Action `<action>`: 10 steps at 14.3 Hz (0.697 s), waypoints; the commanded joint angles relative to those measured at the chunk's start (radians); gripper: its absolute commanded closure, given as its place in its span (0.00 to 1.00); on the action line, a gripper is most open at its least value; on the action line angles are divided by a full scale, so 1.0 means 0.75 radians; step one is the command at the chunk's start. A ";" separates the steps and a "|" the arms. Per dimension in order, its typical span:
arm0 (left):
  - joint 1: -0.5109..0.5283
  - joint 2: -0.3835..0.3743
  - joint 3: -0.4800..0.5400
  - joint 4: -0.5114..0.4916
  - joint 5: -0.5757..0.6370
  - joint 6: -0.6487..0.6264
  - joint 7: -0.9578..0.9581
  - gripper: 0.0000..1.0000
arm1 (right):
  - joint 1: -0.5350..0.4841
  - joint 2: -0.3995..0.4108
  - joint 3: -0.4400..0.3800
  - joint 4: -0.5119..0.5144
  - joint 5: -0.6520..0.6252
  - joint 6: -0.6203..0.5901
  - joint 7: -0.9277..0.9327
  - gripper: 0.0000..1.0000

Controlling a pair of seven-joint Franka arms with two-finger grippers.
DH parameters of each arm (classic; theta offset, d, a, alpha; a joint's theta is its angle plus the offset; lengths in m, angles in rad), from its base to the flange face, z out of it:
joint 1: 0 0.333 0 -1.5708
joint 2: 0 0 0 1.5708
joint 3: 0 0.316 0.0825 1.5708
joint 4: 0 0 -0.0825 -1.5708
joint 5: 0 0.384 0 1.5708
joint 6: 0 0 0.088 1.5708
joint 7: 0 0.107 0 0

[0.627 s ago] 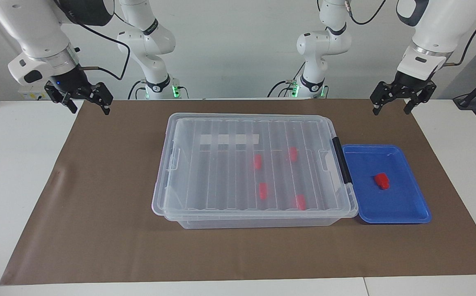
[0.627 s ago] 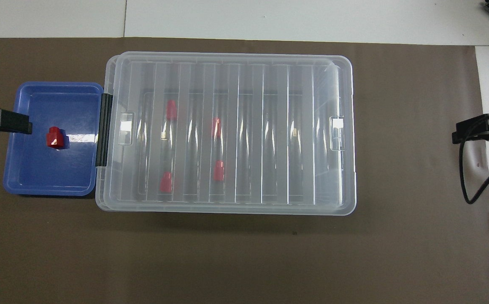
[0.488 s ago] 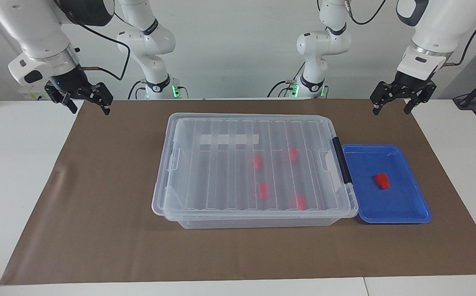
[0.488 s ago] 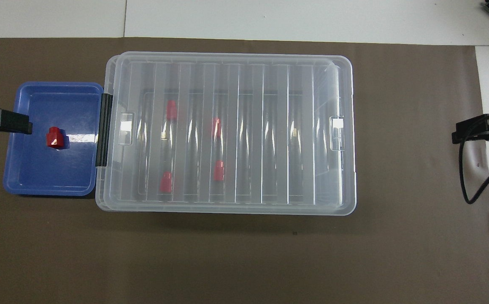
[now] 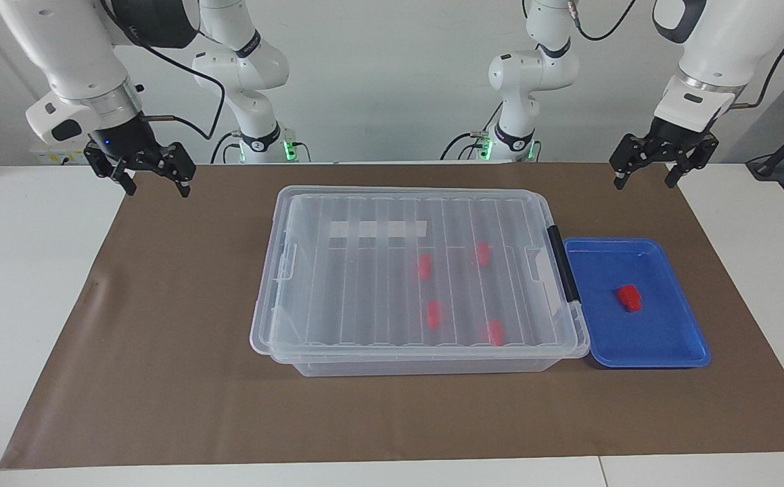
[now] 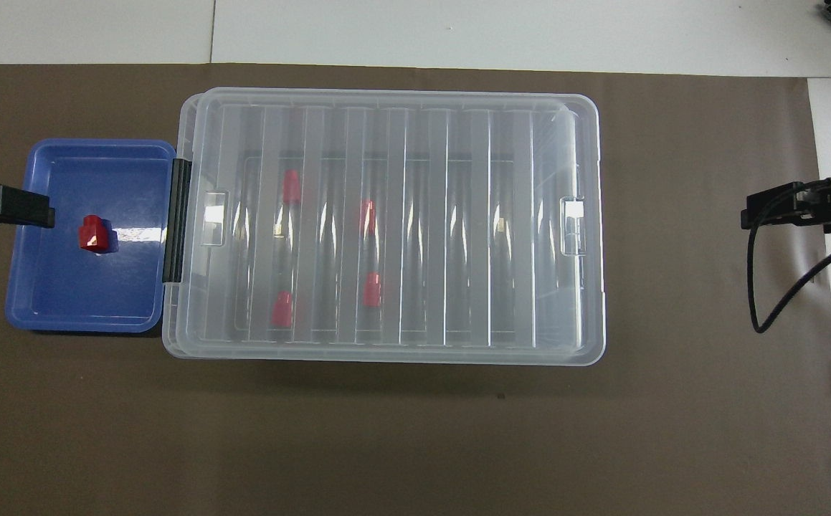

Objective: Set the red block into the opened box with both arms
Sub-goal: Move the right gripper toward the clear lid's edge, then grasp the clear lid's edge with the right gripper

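- Lid (image 5: 419, 270) covers the box (image 5: 425, 365); nothing opened yet.
- Block (image 5: 629, 297) lies in the tray (image 5: 669, 352), ungrasped.
- Left tool (image 5: 646, 177) and right tool (image 5: 156, 184) hang open, empty, over the bench's left and right ends.

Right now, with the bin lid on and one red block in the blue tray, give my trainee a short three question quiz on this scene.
1. True or false: the lid of the box is already off.
2. How many red blocks lie inside the box? A) two B) four C) five
3. Fill in: the red block outside the box lies in the blue ____.

Key:
1. False. The ribbed lid lies on the box, with the black latch at the left arm's end.
2. B. Four show through the lid.
3. Tray. It sits against the box's latch end. The left claw and right claw are both open, up in the air and holding nothing.
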 commanded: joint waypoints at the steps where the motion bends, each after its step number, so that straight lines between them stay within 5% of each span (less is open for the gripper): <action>1: -0.001 -0.027 0.004 -0.019 -0.007 -0.019 -0.016 0.00 | 0.067 0.008 0.009 -0.102 0.033 0.169 0.043 0.00; 10: -0.001 -0.027 0.004 -0.021 -0.007 -0.019 -0.016 0.00 | 0.231 0.245 0.011 -0.211 0.037 0.568 0.111 0.00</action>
